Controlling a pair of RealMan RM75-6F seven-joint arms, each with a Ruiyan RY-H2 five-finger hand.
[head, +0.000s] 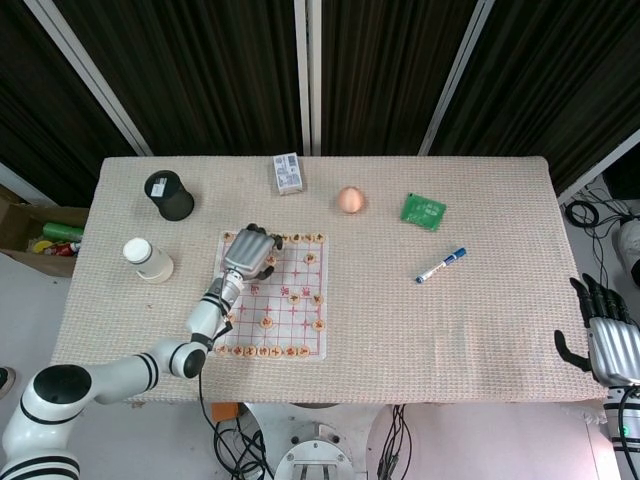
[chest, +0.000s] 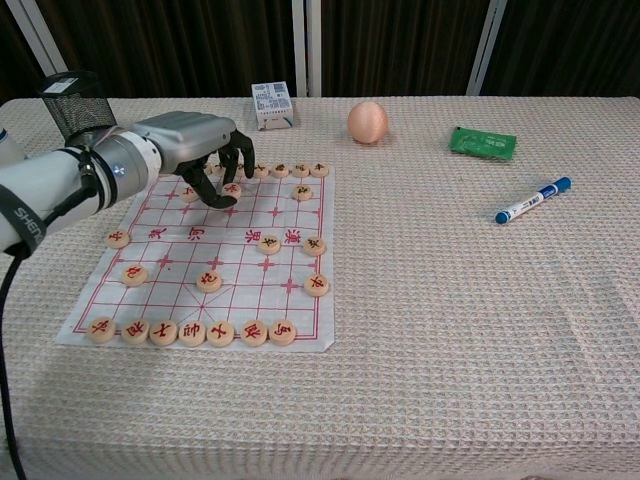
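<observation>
A paper chess board (chest: 180, 262) with red lines lies on the left of the table, with round wooden pieces in rows at its near and far edges and a few between. My left hand (chest: 195, 140) hovers over the board's far left part, fingers curled down. One piece (chest: 231, 188) sits on the board between the thumb and the other fingers; whether they touch it is unclear. In the head view the same left hand (head: 250, 255) covers the board's (head: 290, 305) top left corner. My right hand (head: 608, 342) hangs off the table's right front corner, fingers spread, holding nothing.
Along the far side stand a black mesh cup (chest: 75, 102), a small white and blue box (chest: 271, 104), an egg (chest: 367, 121) and a green packet (chest: 483, 142). A blue marker (chest: 532, 200) lies on the right. A white bottle (head: 147, 259) stands left of the board.
</observation>
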